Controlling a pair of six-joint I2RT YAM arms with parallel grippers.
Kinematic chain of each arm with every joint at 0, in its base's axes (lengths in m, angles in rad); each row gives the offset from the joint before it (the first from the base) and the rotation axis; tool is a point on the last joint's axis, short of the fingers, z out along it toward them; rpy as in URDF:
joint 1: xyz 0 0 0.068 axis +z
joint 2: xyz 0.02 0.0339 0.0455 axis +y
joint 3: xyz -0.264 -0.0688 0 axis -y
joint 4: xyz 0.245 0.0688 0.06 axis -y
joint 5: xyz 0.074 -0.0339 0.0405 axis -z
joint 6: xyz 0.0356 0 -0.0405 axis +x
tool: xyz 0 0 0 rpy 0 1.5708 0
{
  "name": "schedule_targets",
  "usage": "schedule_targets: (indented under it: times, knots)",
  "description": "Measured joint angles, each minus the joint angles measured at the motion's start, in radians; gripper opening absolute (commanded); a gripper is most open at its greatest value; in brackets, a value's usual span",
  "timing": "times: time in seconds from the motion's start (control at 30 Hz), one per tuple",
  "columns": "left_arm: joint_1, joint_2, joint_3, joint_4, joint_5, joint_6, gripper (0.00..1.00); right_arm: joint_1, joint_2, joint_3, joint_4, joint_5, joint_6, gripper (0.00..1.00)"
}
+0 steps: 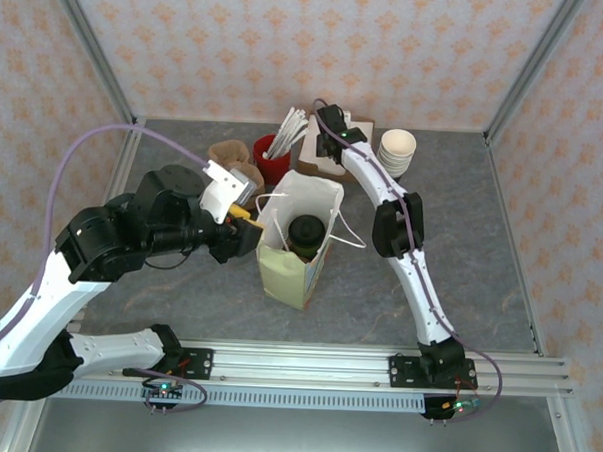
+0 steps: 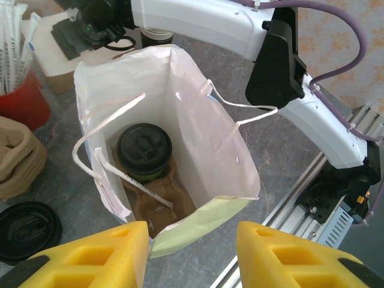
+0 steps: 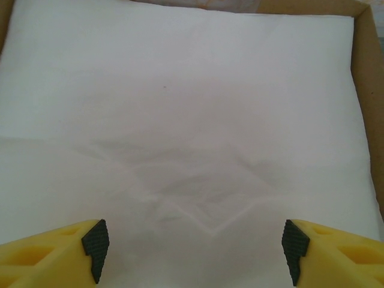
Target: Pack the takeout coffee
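With the coffee [image 2: 144,150] sitting in the bag [image 2: 207,144], napkins [image 3: 192,120] behind the bag are being targeted by the open, empty right gripper [image 3: 192,246], the left gripper [image 2: 191,243] is being held partly open and empty beside the bag, and a descent and pinch are being called for.

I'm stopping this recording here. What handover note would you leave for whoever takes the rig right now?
Left gripper: partly open, empty, just outside the mouth of the paper bag.
Right gripper: open, empty, over the white napkins in the cardboard box.
Takeout coffee: upright in the bag, lid on, seated on the brown carrier.
Done: coffee is bagged.
Left: probably adding a napkin, judging by the right arm; the bag stands open.
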Motion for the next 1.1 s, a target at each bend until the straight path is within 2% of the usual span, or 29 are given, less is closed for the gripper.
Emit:
schedule_targets:
  times: [0.27,0.57,0.77,0.87,1.1]
  knots:
    - [-0.002,-0.086,-0.043,0.003,-0.035,-0.042,0.43,-0.030,0.042,0.007,0.000,-0.022,0.015,0.80]
    - [-0.002,-0.108,-0.085,0.003,-0.045,-0.076,0.43,-0.030,0.042,0.016,0.000,-0.031,0.016,0.78]
    - [-0.002,-0.122,-0.094,0.000,-0.053,-0.079,0.43,-0.030,0.043,0.016,0.000,-0.044,0.029,0.66]
    - [-0.002,-0.125,-0.094,0.000,-0.059,-0.079,0.43,-0.030,0.043,0.016,0.000,-0.055,0.035,0.56]
    - [-0.002,-0.125,-0.094,0.000,-0.067,-0.078,0.43,-0.030,0.043,0.018,0.000,-0.070,0.037,0.40]
